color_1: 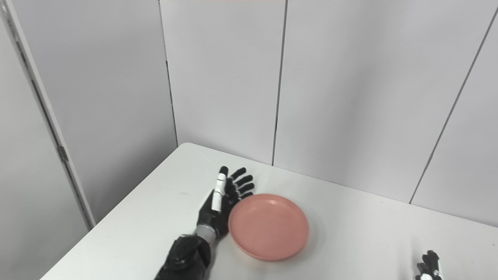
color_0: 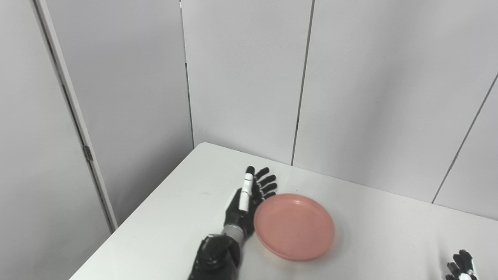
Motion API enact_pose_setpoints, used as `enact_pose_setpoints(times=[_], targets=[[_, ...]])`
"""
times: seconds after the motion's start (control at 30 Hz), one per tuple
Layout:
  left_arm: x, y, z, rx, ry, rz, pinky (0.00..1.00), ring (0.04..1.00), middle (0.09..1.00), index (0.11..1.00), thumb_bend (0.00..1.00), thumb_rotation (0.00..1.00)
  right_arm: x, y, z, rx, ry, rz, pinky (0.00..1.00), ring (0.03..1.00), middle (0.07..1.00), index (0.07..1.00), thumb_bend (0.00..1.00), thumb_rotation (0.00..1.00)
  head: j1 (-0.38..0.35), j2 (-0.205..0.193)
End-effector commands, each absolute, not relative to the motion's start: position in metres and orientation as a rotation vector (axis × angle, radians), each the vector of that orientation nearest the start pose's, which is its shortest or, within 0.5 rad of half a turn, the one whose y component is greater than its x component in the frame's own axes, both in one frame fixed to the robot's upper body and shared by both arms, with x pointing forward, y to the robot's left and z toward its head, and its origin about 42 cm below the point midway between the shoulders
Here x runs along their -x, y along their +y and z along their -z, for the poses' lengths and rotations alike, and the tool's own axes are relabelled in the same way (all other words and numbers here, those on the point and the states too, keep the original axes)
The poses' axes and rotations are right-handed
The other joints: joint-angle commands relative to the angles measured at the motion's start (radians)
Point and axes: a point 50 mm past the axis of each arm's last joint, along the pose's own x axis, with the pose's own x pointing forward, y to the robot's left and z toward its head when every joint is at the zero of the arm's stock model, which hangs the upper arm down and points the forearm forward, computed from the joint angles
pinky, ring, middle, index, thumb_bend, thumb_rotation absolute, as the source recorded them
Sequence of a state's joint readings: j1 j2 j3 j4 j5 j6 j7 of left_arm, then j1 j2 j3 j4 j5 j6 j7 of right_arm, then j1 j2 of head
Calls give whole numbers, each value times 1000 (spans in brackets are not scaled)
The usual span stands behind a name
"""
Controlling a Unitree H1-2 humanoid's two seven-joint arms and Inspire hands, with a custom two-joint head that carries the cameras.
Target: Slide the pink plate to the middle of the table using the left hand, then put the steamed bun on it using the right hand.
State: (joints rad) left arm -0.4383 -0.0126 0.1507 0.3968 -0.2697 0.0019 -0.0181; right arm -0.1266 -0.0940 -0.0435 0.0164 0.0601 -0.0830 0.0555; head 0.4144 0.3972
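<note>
Left eye view: left hand (color_0: 249, 202), fingers (color_0: 266, 182) spread, edge-on against the pink plate's (color_0: 294, 226) left rim; right hand (color_0: 463, 266) barely visible, state unclear.

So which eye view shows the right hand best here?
The left eye view: the right hand shows a little more of its fingers at the bottom right corner. The right eye view has it smaller and more cropped. Neither shows whether it is open or shut.
</note>
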Motion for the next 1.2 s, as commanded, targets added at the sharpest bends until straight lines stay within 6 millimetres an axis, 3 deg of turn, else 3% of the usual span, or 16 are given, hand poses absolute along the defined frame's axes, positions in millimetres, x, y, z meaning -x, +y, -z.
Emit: enact_pose_setpoints(times=[0.0, 0.1, 0.17, 0.27, 0.43, 0.47, 0.57, 0.6, 0.77, 0.9, 1.17], targets=[[-414, 189, -126, 314, -15, 0, 886, 892, 881, 881, 744, 1000, -320, -238, -131, 28, -204, -39, 1000, 1000, 1000, 1000, 169, 1000, -12, 4], [-405, 175, -121, 311, -21, 14, 908, 909, 897, 895, 742, 1000, -320, -236, -131, 42, -185, -42, 1000, 1000, 1000, 1000, 200, 1000, -60, 21], [-399, 168, -119, 298, -25, 27, 940, 928, 922, 920, 733, 1000, -321, -235, -131, 38, -186, -44, 1000, 988, 979, 992, 281, 890, -93, 33], [-386, 157, -115, 218, -55, 22, 943, 926, 931, 928, 706, 1000, -320, -232, -134, 21, -203, -49, 987, 962, 959, 972, 332, 811, -177, 64], [-375, 155, -116, 201, -73, 3, 923, 916, 927, 917, 673, 1000, -319, -223, -138, 29, -225, -57, 998, 952, 960, 968, 419, 819, -266, 101], [-373, 156, -116, 207, -76, 10, 924, 917, 928, 917, 669, 1000, -319, -221, -138, 35, -231, -58, 998, 948, 957, 965, 419, 815, -320, 122], [-368, 158, -117, 216, -80, 17, 949, 932, 947, 934, 644, 993, -319, -216, -138, 45, -235, -57, 948, 935, 950, 963, 450, 811, -358, 138], [-364, 157, -116, 210, -72, 34, 951, 932, 948, 936, 643, 993, -320, -212, -138, 45, -236, -55, 945, 933, 950, 963, 453, 811, -409, 160], [-353, 156, -118, 173, -42, 116, 999, 996, 999, 999, 681, 1000, -325, -200, -142, 59, -237, -45, 951, 928, 942, 964, 493, 810, -503, 210], [-349, 153, -117, 159, -49, 143, 1000, 1000, 1000, 1000, 670, 1000, -327, -194, -144, 86, -237, -32, 939, 926, 939, 959, 563, 843, -544, 227], [-339, 147, -119, 165, -34, 204, 1000, 1000, 1000, 999, 628, 1000, -330, -189, -145, 95, -242, -29, 946, 930, 941, 956, 571, 853, -570, 233]])
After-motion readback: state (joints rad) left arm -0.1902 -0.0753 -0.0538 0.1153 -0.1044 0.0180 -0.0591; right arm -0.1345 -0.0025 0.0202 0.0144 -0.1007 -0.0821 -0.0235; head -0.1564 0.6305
